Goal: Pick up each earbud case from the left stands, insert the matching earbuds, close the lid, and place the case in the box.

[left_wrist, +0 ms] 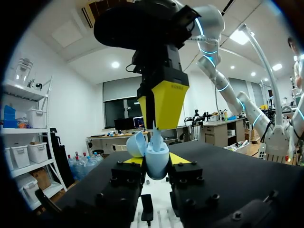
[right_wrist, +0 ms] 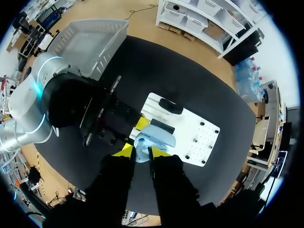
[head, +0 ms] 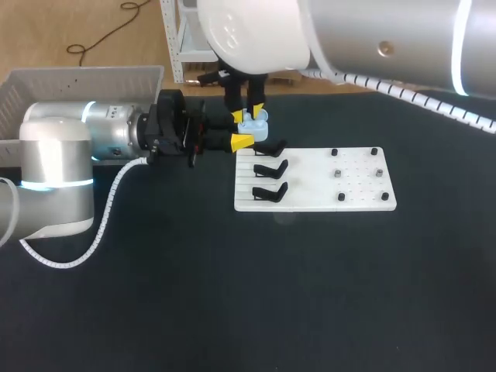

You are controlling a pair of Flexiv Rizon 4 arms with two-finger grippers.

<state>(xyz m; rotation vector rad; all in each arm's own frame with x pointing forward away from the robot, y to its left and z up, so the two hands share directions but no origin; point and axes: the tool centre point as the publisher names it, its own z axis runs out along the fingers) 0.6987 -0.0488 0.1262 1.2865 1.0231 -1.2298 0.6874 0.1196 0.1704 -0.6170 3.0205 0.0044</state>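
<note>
The approach to the farthest stand (head: 271, 146) is crowded by the left hand (head: 241, 130), the right hand (head: 247, 113) and the open earbud case (head: 253, 122). The two nearer stands (head: 270, 167) and the bare counter (head: 232, 294) can be reached from above.

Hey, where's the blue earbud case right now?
In the head view the earbud case, lid open, is held in the left gripper over the far left corner of the white board, with the right gripper directly above it.

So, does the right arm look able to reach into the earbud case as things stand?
Probably yes: the left gripper holds the earbud case by its sides, lid open, and the right gripper hangs directly above its open top.
</note>
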